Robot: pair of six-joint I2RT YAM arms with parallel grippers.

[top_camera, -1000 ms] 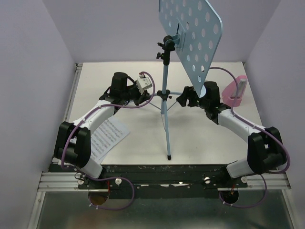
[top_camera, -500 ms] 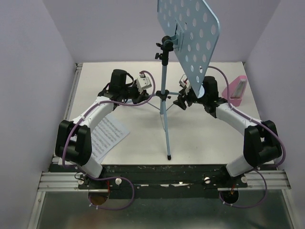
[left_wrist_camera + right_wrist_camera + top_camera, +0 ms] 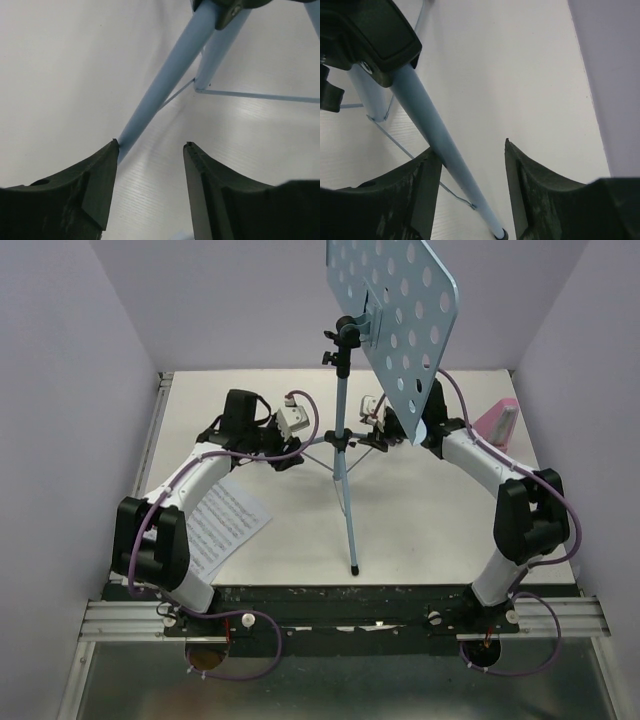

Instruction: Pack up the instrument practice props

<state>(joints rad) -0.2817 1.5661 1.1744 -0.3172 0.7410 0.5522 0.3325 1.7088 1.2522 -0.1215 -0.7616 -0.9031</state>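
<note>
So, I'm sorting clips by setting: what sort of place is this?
Probably a robot test cell, not a music room: plain lilac walls box in a white table, two arms are bolted to a metal rail at its near edge, and the stand and sheet music look like props.

The stand (image 3: 346, 500) is on the table (image 3: 420, 530), in the middle. The pages (image 3: 225, 525) lie to its left, near the front edge — the metronome (image 3: 497, 427) is to its right, toward the back.
</note>
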